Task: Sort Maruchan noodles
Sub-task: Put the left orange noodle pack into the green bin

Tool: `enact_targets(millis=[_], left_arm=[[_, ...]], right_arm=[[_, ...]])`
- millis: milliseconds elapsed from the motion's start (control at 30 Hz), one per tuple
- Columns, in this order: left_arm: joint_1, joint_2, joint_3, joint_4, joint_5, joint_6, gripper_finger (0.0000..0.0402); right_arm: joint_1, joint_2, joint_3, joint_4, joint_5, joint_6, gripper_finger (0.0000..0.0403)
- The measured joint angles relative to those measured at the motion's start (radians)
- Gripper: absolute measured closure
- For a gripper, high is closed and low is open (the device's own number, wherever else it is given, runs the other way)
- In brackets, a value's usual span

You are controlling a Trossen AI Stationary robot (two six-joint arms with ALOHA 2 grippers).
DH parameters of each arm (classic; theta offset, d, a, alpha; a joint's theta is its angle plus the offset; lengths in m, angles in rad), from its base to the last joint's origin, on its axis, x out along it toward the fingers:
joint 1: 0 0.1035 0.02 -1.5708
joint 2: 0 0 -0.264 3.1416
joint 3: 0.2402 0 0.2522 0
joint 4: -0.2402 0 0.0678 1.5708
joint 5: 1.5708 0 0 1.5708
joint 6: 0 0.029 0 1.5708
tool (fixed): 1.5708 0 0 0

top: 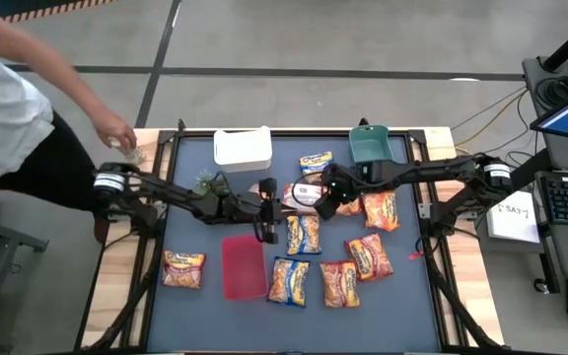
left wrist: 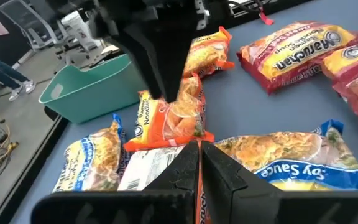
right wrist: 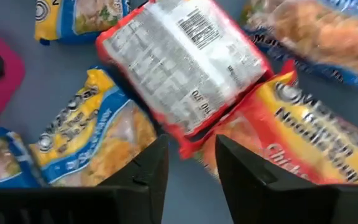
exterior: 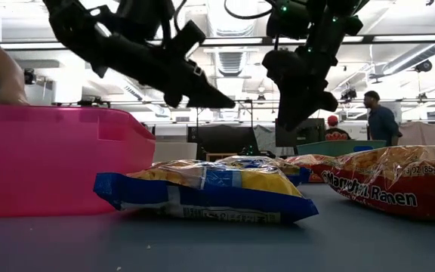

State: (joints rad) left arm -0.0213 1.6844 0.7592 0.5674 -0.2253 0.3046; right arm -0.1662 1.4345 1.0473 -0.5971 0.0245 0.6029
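Several Maruchan noodle packets lie on the dark mat. A red-trimmed one (right wrist: 185,68) lies face down, barcode up, at the mat's middle (top: 302,194), partly resting on an orange packet (right wrist: 303,137). My right gripper (right wrist: 191,168) hovers open above its corner, a finger on either side and clear of it. My left gripper (left wrist: 199,155) is shut, just left of that packet (top: 269,225), and holds nothing. A blue-trimmed packet (top: 304,234) lies below both grippers. More packets lie toward the near edge (top: 338,283) and at the near left (top: 183,268).
A deep red bin (top: 243,266) lies left of centre on the mat. A white bin (top: 243,148) and a green bin (top: 371,145) stand at the far edge, and a small plant (top: 205,182) sits under my left arm. A person's hand (top: 116,138) rests at the table's far left corner.
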Motion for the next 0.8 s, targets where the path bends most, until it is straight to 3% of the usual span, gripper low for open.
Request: enact_targets(millis=[100,267,467,800], left_arm=[[0.017,0.049,0.029,-0.015,0.000,0.000,0.0402],[0.051,0.117,0.110,-0.125,0.000,0.000,0.0402],[0.077,0.159,0.191,-0.303,0.000,0.018,0.0402],[0.085,0.158,0.166,-0.342,0.027,0.031,0.0402]], right_arm=[[-0.002,0.000,0.000,0.007,0.020,-0.030,0.0263],[-0.001,0.000,0.000,0.035,0.141,-0.027,0.0259],[0.000,0.000,-0.004,0.026,0.064,-0.042,0.0255],[0.000,-0.069,-0.119,0.071,0.019,0.053,0.0199]])
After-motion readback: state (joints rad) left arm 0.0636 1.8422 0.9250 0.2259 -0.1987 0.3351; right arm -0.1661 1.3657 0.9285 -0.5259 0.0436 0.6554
